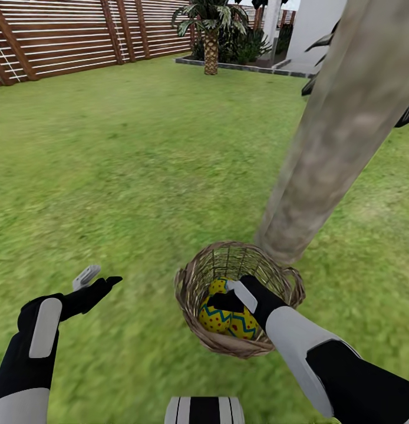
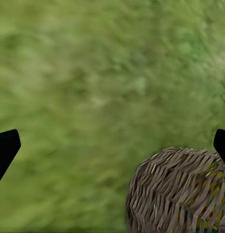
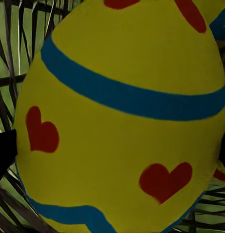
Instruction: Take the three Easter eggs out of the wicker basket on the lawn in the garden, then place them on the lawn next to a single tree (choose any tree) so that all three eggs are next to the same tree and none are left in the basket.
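Easter eggs (image 1: 228, 321) lying in the wicker basket (image 1: 195, 282) beside the tree (image 1: 340, 135). My right tool (image 1: 231, 296) is reaching in, grip unclear; left tool (image 1: 98, 281) hanging open over the lawn (image 1: 139, 165). I'm centring fingers around one egg's middle before squeezing.

Ahead of me a brown slatted fence (image 1: 81, 35) lines the far edge, a short palm (image 1: 211, 29) stands by dark bushes (image 1: 246, 44), and a white wall (image 1: 316, 26) rises beyond.
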